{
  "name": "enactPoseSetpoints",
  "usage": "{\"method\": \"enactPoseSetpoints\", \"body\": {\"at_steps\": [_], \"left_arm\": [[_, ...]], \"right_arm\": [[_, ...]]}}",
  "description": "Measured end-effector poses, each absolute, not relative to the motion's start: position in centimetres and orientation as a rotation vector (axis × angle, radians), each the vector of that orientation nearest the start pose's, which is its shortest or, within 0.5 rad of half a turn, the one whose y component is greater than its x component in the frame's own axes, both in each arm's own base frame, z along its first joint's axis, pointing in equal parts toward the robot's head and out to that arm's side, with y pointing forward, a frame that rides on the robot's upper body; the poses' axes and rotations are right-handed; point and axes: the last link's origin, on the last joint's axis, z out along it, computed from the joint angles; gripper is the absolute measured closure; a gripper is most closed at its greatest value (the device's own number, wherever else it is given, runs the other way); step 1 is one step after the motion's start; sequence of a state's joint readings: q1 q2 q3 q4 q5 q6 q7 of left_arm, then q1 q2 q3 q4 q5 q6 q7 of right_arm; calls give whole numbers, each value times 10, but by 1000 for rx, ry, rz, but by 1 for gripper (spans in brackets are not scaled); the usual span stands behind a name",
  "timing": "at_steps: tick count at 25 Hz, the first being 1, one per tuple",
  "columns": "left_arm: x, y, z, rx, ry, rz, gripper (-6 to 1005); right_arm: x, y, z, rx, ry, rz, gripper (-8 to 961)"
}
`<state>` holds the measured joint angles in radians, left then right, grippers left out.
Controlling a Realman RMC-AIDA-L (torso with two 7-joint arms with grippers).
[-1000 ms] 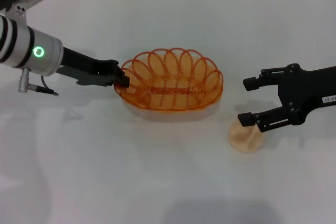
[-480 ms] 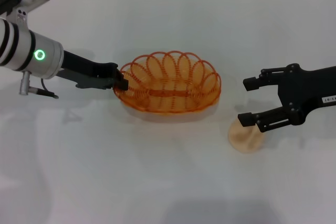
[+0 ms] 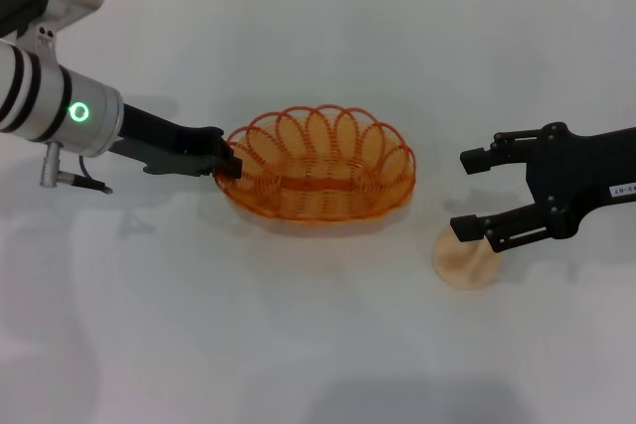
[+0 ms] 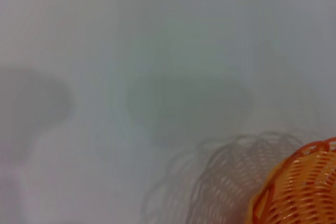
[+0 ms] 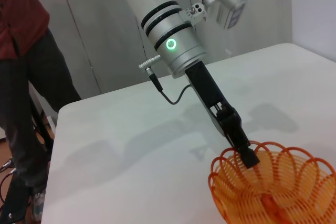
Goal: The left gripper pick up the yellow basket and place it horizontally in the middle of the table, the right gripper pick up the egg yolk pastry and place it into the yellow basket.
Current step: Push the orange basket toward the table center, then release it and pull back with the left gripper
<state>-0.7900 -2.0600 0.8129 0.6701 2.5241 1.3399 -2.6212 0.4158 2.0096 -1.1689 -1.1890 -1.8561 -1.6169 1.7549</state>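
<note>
Holding the orange basket point(image 3: 320, 163) by the left end of its looped rim, my left gripper point(image 3: 229, 157) has its fingers pinched narrow on the wire, and the basket sits about mid-tabletop with its long axis running side to side across my front, which is the horizontal lie the task asks for. Whether its base is fully down on the tabletop point(image 3: 298, 345) or just clear of it I cannot tell; the left wrist view shows only an edge of orange weave and its shadow on the white surface. To the right of the basket and a little nearer to me lies the egg yolk pastry point(image 3: 465, 263), well apart from the rim. My right gripper point(image 3: 475, 192) hangs over it with fingers spread wide, holding nothing; the nearer finger overlaps the pastry's far edge, the other reaches out beyond it. That arm is plainly the closer one to the pastry, so once I let go of the rim on the left, I judge the carry will run leftward from the pastry into the basket's open bowl.
</note>
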Motion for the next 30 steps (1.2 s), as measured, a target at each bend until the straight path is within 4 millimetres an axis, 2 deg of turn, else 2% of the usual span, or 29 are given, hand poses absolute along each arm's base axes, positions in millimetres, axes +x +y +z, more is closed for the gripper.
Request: {"method": "enactPoseSetpoints", "body": {"at_steps": [23, 30], "left_arm": [[-243, 390, -18, -2264, -1805, -27, 747], [-245, 391, -15, -2256, -1793, -48, 470]], "right_arm": [[197, 321, 30, -2972, 389, 423, 112], [197, 320, 31, -2971, 389, 422, 112]]}}
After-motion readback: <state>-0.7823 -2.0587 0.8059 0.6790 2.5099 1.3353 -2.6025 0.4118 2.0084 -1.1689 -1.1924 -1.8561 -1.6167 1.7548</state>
